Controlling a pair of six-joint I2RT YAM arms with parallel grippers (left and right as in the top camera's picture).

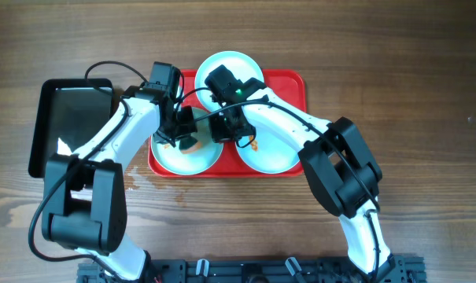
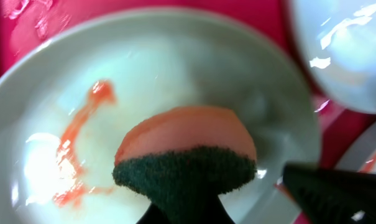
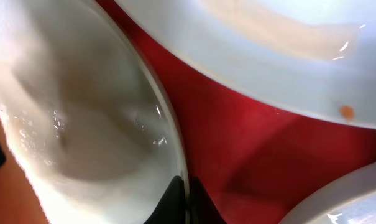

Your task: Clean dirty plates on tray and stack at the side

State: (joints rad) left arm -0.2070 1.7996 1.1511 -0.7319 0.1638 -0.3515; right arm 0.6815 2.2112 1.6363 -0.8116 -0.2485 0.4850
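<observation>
The left plate (image 1: 192, 159) lies in the near left part of the red tray (image 1: 293, 82), with both arms reaching in over it. The left arm comes from the near left edge of the table (image 1: 418, 94) and bends inward. Its left claw (image 1: 182, 126) is clenched on a sponge (image 2: 186, 149), orange with a dark green scrubbing face, which is held over the plate's middle. An orange-red smear (image 2: 82, 121) curls across the plate's wet bottom beside the sponge.

The right arm rises from the near right, folds at the elbow and stretches left. Its right claw (image 3: 186, 199) is pinched tight on the left plate's right rim, fingertips together.

The right plate (image 1: 273, 157) sits just beside the left plate, with a strip of red tray between them and a small orange mark near its left edge. The far plate (image 1: 241, 61) overhangs the tray's far rim. The three plates fill most of the tray, leaving bare red mainly at the far right corner.

A black pan (image 1: 72, 110) lies left of the tray under the left arm. Open wood stretches to the right.
</observation>
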